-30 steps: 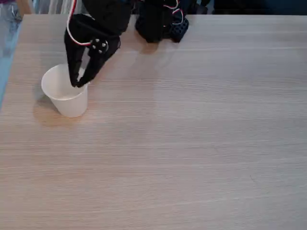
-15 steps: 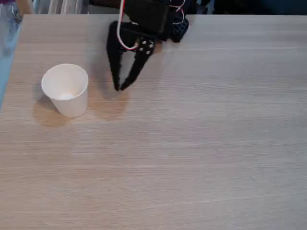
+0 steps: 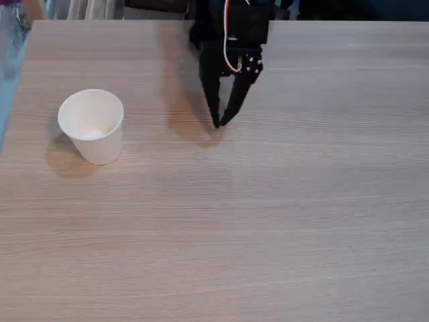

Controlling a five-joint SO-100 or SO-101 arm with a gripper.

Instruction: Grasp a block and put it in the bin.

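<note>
bin (image 3: 92,125), a white paper cup, stands upright on the left of the wooden table (image 3: 268,215) in the fixed view.
we see the black gripper (image 3: 219,123) near the table's far middle, well apart from the cup, pointing down with its fingertips drawn nearly together and nothing pinched between them. inside the cup we make out a pale shape low down, though we cannot tell whether it is the block.

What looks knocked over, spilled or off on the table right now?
Nothing stands out. The paper cup stands upright on the wooden table, left in the fixed view, undented as far as I can tell. The claw hangs apart from it near the middle, tips nearly together with nothing between them. Inside the cup, white on white hides any contents.
</note>
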